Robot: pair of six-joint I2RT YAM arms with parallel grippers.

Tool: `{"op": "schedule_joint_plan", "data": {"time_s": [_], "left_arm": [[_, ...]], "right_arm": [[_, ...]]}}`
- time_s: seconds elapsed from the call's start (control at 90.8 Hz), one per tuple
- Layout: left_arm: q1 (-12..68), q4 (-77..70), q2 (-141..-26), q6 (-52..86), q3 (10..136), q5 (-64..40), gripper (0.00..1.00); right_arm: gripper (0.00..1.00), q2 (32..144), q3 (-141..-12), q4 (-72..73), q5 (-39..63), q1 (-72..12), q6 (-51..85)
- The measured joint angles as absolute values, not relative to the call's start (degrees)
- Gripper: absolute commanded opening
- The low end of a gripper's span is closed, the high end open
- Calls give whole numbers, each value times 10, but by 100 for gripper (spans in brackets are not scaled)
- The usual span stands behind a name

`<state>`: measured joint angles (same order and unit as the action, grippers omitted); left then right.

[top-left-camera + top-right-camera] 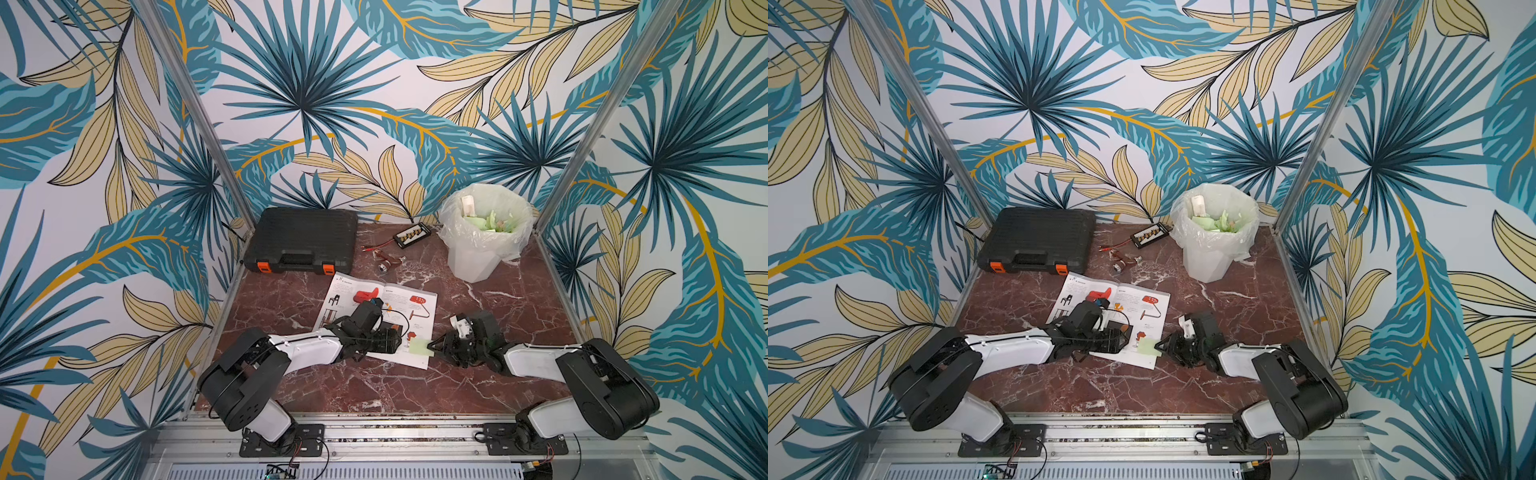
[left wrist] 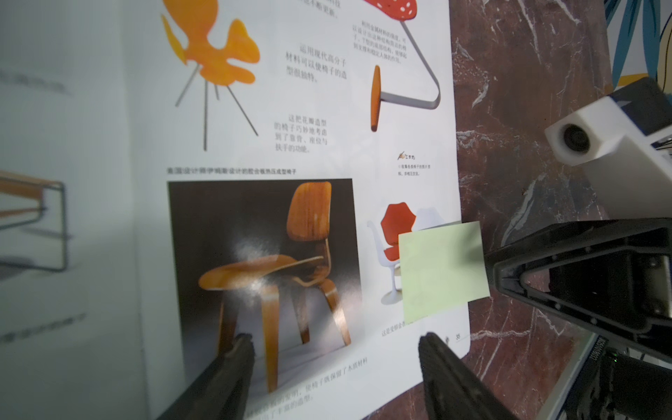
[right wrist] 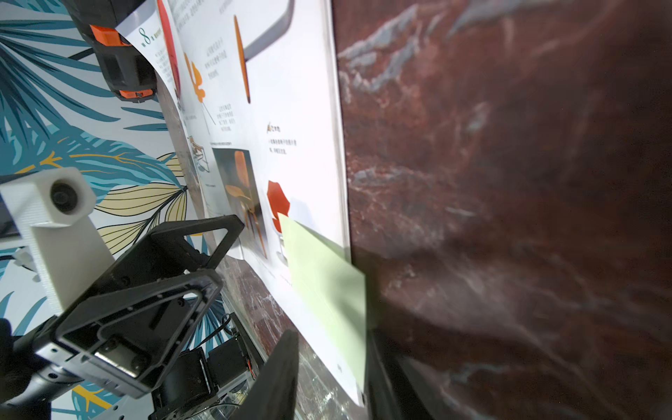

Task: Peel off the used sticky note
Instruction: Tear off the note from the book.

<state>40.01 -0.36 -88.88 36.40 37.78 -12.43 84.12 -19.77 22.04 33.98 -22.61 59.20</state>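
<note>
Left arm (image 1: 309, 353) & right arm (image 1: 534, 361): smooth white shells, chunky black joint housings, thin black cables (image 1: 355, 349) alongside. Black base plates (image 1: 282, 441) w/ bolts. Fingers (image 3: 200, 225): black open triangular frames, small screws. White boxy cam mount (image 3: 54, 207), round lens.

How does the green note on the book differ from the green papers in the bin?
The sticky note is smooth, stuck at the book's page edge; the papers in the bin are crumpled and heaped. The note is single; those are several. Both are pale green.
</note>
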Motion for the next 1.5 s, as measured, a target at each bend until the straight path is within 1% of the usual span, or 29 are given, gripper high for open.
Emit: {"op": "schedule_joint_plan", "data": {"time_s": [0.11, 0.242, 0.286, 0.364, 0.485, 0.672, 1.057, 1.498], "left_arm": [[400, -3, -889, 364, 378, -124, 76], [401, -3, -889, 364, 378, -123, 76], [401, -3, -889, 364, 378, -123, 76], [401, -3, -889, 364, 378, -122, 76], [401, -3, -889, 364, 378, -122, 76], [401, 4, -891, 363, 383, -120, 76], [406, 19, -893, 364, 388, -91, 77], [405, 17, -901, 366, 396, -95, 76]], "right_arm": [[28, 846, -194, 237, 340, -226, 605], [22, 846, -193, 239, 335, -227, 617], [18, 844, -193, 239, 333, -227, 620], [9, 839, -192, 240, 329, -227, 625], [0, 831, -192, 241, 324, -228, 628], [0, 814, -192, 230, 315, -229, 626], [0, 740, -205, 144, 289, -236, 584], [0, 712, -210, 103, 276, -236, 572]]}}
